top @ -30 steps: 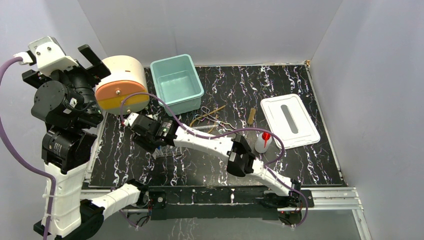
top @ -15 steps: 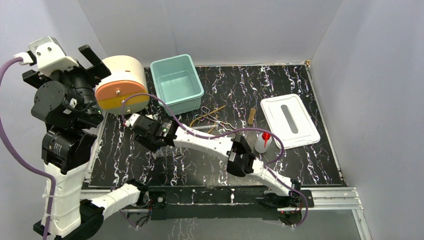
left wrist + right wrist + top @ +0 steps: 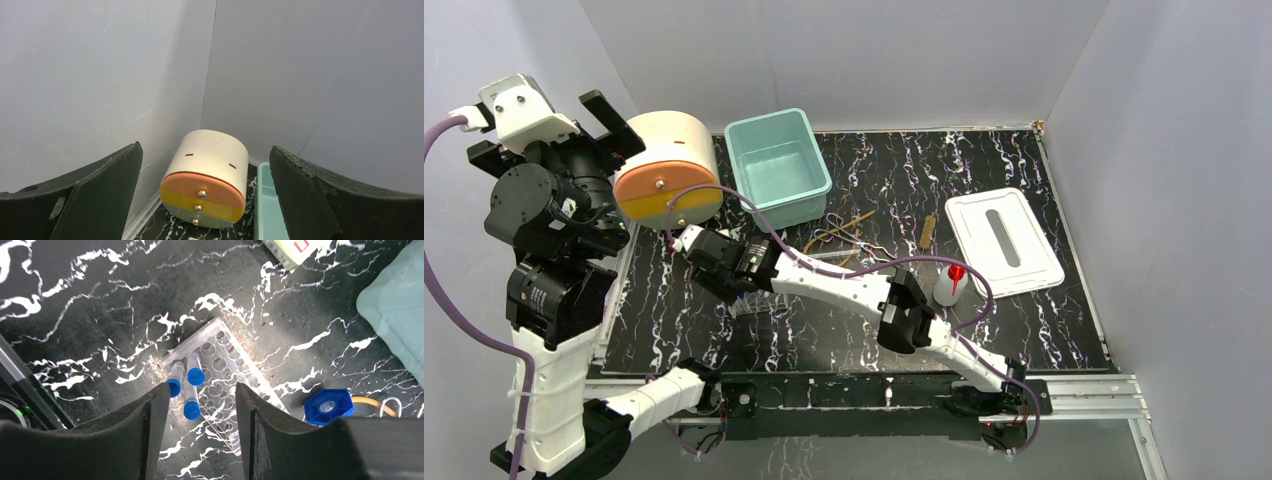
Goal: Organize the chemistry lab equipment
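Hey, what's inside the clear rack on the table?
Three blue-capped vials sit clustered at one end of the clear rack; the other holes in view look empty. Part of the rack is covered by the right gripper, so holes there can't be seen.

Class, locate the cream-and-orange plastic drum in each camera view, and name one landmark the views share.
Top external: cream-and-orange plastic drum at upper left, beside the teal plastic tub.
Left wrist: drum bottom centre, tub at its right.
Right wrist: not in it.
Shared landmark: the tub.

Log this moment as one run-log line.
left gripper: open, empty, held high | right gripper: open, over clear plastic rack with blue-capped vials | grasp: not yet made
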Available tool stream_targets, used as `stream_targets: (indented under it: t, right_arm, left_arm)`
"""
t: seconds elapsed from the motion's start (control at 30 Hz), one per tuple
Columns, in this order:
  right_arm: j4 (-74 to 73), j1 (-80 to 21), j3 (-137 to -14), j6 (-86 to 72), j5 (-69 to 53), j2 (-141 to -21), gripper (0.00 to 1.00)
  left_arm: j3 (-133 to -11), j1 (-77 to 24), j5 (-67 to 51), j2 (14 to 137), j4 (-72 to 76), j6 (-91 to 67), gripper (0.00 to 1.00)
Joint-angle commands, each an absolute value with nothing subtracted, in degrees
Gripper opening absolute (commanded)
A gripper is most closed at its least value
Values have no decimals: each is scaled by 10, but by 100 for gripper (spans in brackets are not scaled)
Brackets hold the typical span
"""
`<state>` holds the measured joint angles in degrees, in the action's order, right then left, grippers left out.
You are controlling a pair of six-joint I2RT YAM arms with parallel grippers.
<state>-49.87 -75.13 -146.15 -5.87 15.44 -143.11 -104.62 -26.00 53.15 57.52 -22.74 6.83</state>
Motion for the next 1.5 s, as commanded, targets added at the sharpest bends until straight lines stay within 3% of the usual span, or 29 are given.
stream_targets:
  t: [0.0,0.3,0.77,1.1,1.33,1.47]
  right_arm:
    - [-456,-755,-1505,-65,153,-1392,61]
    - [-436,-742,-1423,-99,190,-1324,62]
    - [-371,-648,-1021,-242,244,-1085,61]
    - [-390,-574,-721,-314,205,-881,62]
    - [-338,-565,-618,-324,126,-863,62]
    - [-319,-556,-603,-333,129,-886,54]
  left_arm:
    - [-1056,-262,527,578,-220,66,98]
    - [-1070,-262,516,583,-238,44,98]
    - [-1072,-262,446,575,-269,4,98]
    - [-1002,-262,335,586,-297,-139,98]
    - [-966,-262,223,637,-332,-281,98]
    - [-934,-262,171,659,-335,-340,98]
